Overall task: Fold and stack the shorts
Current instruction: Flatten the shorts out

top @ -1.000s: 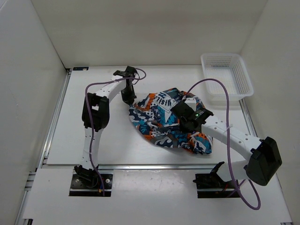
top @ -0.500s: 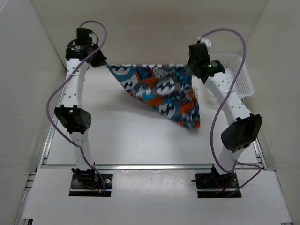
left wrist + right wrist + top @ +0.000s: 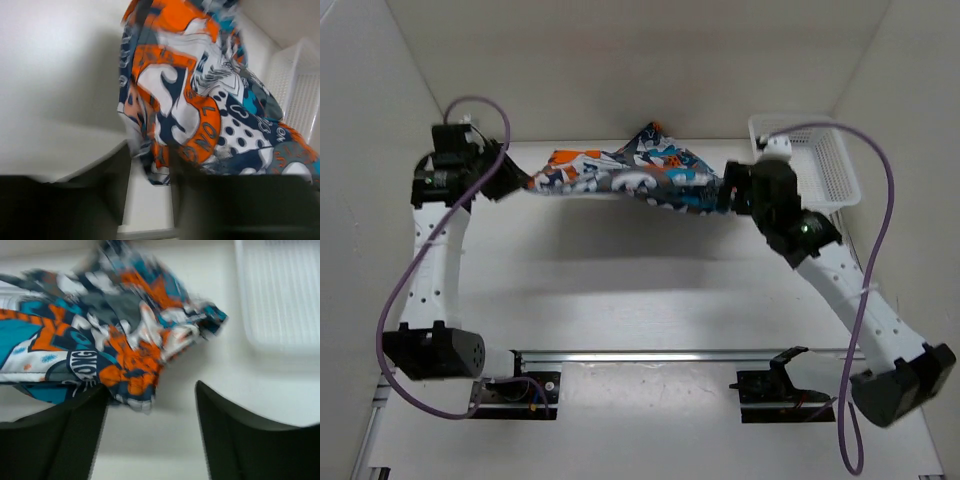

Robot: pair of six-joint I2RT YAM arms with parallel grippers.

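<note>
The printed shorts (image 3: 630,175) hang in a stretched band above the far part of the table, between my two grippers. My left gripper (image 3: 515,180) is at their left end. In the left wrist view its jaws (image 3: 150,170) stand apart, and the shorts' (image 3: 200,100) hem sits just at the fingertips, blurred. My right gripper (image 3: 725,195) is at the right end. In the right wrist view it (image 3: 150,400) is wide open, and a corner of the shorts (image 3: 100,340) lies just off the left finger (image 3: 75,425), with bare table showing between the jaws.
A white mesh basket (image 3: 810,165) stands at the back right corner, close behind the right gripper; it also shows as the basket (image 3: 280,295) in the right wrist view. White walls close in the table on three sides.
Both arms have swung up and outward, drawing the shorts from a hanging drape into a flatter band. Both grippers, shut on the cloth before, now have their jaws apart.
</note>
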